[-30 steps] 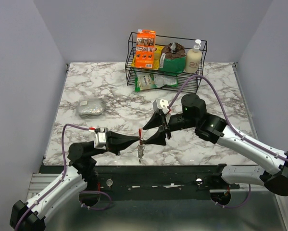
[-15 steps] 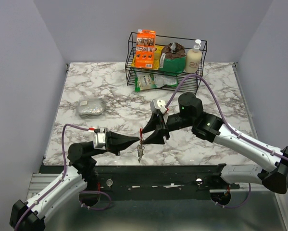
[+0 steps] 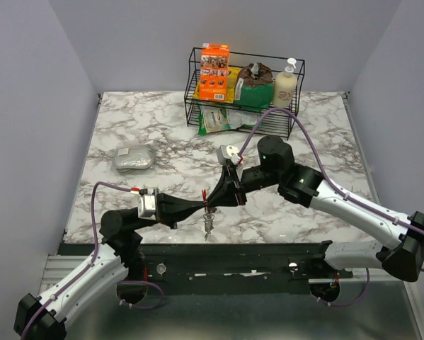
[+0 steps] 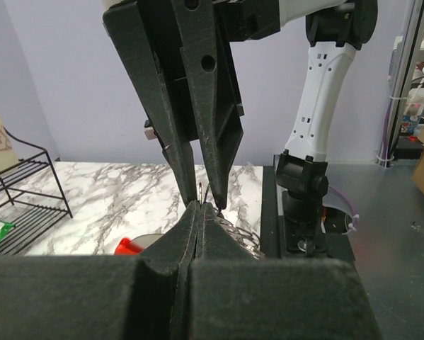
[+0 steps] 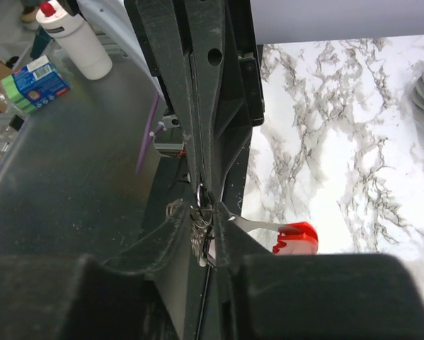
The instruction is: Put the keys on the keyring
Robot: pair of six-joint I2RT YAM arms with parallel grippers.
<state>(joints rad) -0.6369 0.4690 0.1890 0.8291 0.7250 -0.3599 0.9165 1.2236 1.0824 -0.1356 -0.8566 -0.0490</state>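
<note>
Just past the table's near edge, my left gripper (image 3: 205,206) is shut on the thin wire of the keyring (image 4: 199,189), holding it in the air. The keys (image 3: 208,225), a small silver bunch, hang below it. My right gripper (image 3: 212,200) meets it tip to tip from the right. In the right wrist view its jaws (image 5: 204,207) stand narrowly apart either side of the keys (image 5: 198,241). A silver blade with a red head (image 5: 296,237) sticks out sideways past the right finger. The left gripper (image 4: 199,207) shows its tips pressed together.
A black wire rack (image 3: 192,92) at the back holds an orange box (image 3: 214,71), a green bag (image 3: 253,85) and a soap bottle (image 3: 285,83). A green packet (image 3: 229,119) lies on its lower shelf. On the marble at left rests a grey pouch (image 3: 134,159).
My right arm has slid left toward the left gripper, and its jaws have narrowed round the hanging bunch. The left arm and keyring have stayed put.
</note>
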